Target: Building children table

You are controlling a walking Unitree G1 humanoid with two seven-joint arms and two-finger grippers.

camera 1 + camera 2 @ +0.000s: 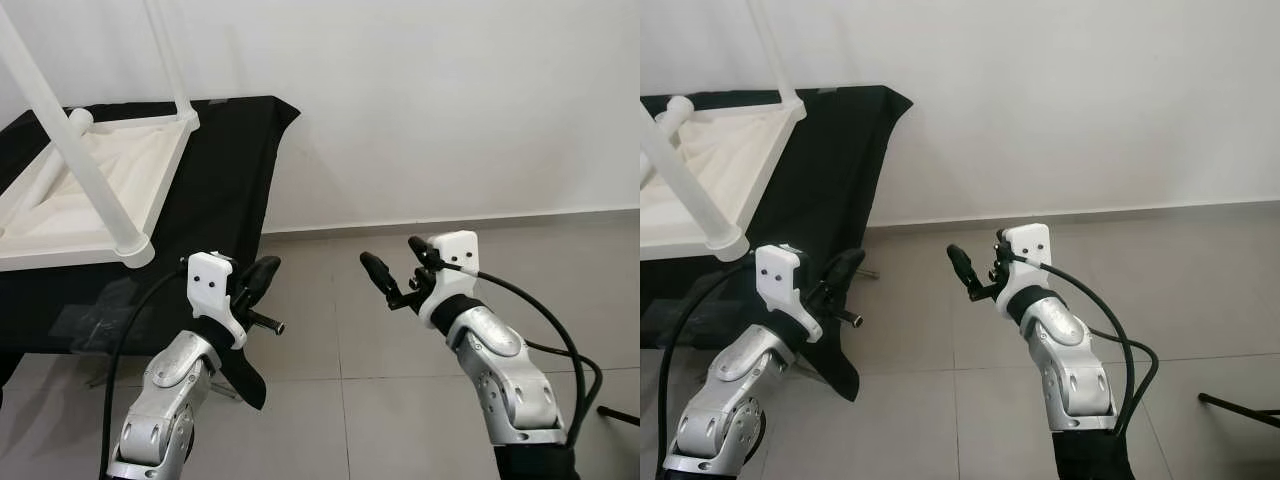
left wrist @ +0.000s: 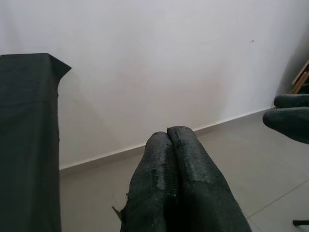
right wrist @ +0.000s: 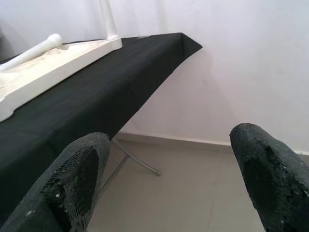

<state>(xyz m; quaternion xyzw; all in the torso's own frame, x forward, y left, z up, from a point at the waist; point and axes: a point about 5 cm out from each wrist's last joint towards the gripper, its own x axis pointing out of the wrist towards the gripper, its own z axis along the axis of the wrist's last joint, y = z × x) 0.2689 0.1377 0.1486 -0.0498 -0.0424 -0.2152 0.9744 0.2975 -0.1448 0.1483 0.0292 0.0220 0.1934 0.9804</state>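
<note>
A white children's table point(image 1: 95, 195) lies upside down on a work table draped in black cloth point(image 1: 235, 165). One white leg point(image 1: 85, 170) stands out of its near corner toward me, and another point(image 1: 168, 55) rises at the far corner. A third leg point(image 3: 34, 50) lies slanted inside the frame. My left gripper point(image 1: 262, 275) hovers just off the cloth's right corner, shut and holding nothing. Further right, above the floor, my right gripper point(image 1: 398, 260) is open and empty, with its fingers point(image 3: 77, 179) wide apart.
Grey floor tiles point(image 1: 400, 390) run up to a white wall point(image 1: 450, 110) behind. Thin metal legs point(image 3: 137, 164) of the work table show under the cloth. A dark rod point(image 1: 620, 415) lies on the floor at the far right.
</note>
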